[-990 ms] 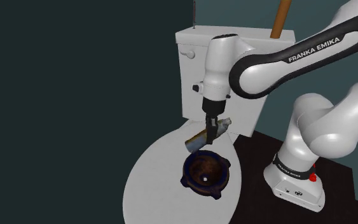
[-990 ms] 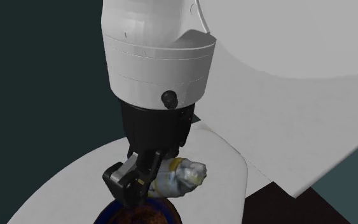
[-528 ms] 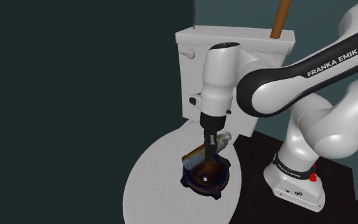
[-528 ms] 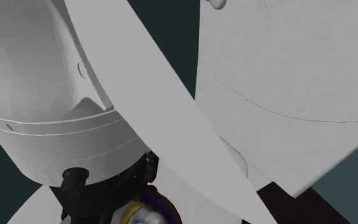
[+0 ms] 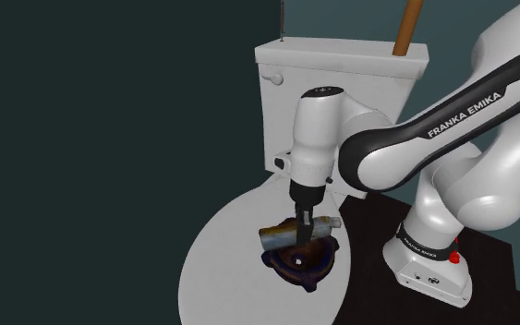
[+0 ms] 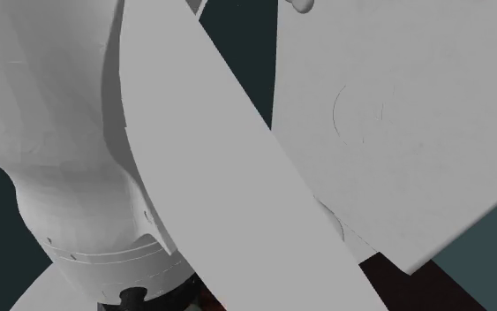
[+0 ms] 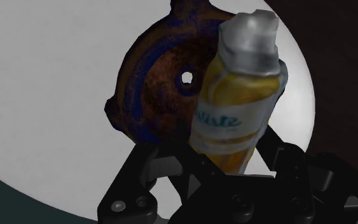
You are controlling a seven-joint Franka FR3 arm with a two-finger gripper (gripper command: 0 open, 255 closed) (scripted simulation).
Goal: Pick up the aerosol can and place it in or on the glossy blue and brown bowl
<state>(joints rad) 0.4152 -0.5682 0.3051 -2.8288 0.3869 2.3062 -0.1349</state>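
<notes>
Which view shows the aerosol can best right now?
Wrist view: the aerosol can, yellow body and grey cap, sits clasped between the fingers over the blue and brown bowl. The shoulder view shows it small, lying sideways over the bowl. In the second exterior view the white arm blocks it.
</notes>
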